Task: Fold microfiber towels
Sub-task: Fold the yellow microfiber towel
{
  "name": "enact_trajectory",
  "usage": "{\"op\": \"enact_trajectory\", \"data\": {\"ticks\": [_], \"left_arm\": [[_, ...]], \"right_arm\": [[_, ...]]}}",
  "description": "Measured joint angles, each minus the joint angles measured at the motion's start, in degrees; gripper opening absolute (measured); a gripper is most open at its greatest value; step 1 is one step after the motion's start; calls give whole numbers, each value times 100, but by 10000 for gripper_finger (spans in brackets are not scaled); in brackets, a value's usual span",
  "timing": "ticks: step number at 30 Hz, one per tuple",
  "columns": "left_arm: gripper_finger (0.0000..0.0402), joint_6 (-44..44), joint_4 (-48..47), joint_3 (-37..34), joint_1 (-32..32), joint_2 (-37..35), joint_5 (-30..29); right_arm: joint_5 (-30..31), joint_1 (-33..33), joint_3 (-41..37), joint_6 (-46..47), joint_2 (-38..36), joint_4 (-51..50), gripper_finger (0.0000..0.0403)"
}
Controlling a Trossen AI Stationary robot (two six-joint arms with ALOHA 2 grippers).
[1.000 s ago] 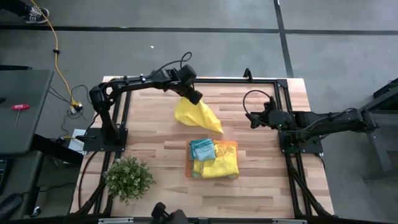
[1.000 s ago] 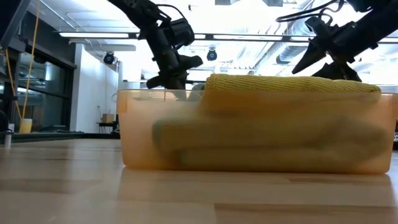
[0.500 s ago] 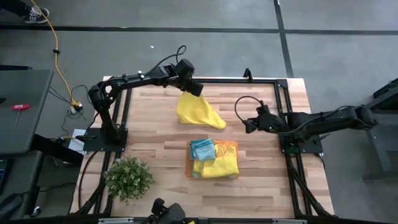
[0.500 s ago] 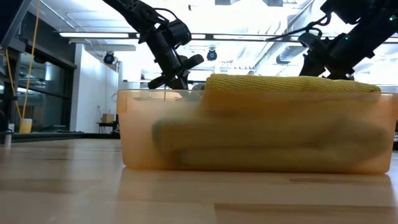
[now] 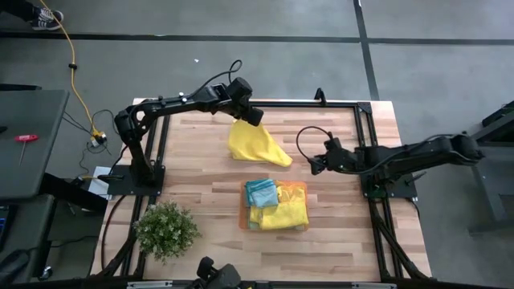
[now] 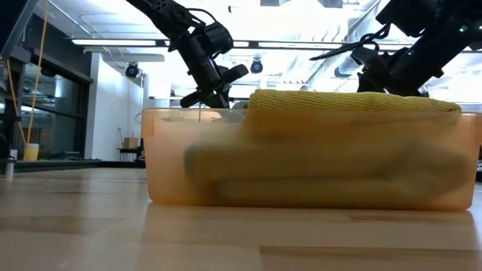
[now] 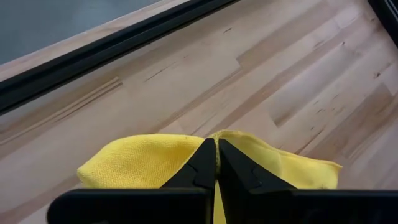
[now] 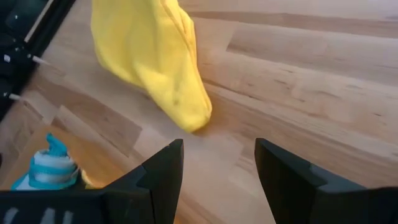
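Low view puts the orange bin [image 6: 309, 162] closest to me, on the wooden table [image 6: 75, 226], and a folded yellow towel [image 6: 354, 102] lies on top of the stack inside it, higher than the rim. From the high view I see the same bin [image 5: 299, 189] in the near middle of the table [image 5: 193, 185], with a folded teal towel [image 5: 260, 193] at its left side and the yellow one [image 5: 286, 215] next to it. A small potted plant [image 5: 166, 229] stands at the near left corner.

Farther on, the right gripper [image 5: 314, 164] is over the table, right of the centre, and its jaws stand apart with nothing between them. In the right wrist view its two dark fingers [image 8: 163, 171] point to the low tip of a loose yellow towel [image 8: 155, 56], which rests on the wood; they are near to it but do not touch.

Farthest, the left gripper [image 5: 252, 117] is over the far part of the table and is clamped on the top edge of this loose towel [image 5: 254, 144]. The cloth falls from it down and to the right until the table. In the left wrist view the fingers [image 7: 202, 168] are pressed together on the yellow fabric [image 7: 137, 162].
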Motion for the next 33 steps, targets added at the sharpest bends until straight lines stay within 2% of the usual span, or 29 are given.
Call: {"op": "enact_trajectory", "data": {"ticks": [5, 10, 14, 20, 26, 30, 33], "left_arm": [[0, 8, -2, 0, 0, 0, 1], [0, 8, -2, 0, 0, 0, -1], [0, 8, -4, 0, 0, 0, -1], [0, 5, -4, 0, 0, 0, -1], [0, -7, -4, 0, 2, 0, -1], [0, -9, -4, 0, 0, 0, -1], [0, -37, -4, 0, 1, 0, -2]], "right_arm": [[174, -34, 0, -8, 291, 355, 188], [-129, -308, 0, 577, 698, 550, 188], [-1080, -732, 0, 1166, 1116, 643, 188], [-2392, -1488, 0, 500, 1921, 1469, 188], [-3494, -2285, 0, 48, 2723, 2921, 188], [-4143, -2546, 4, 75, 3224, 3544, 188], [-4398, -2576, 4, 90, 3518, 3703, 188]]}}
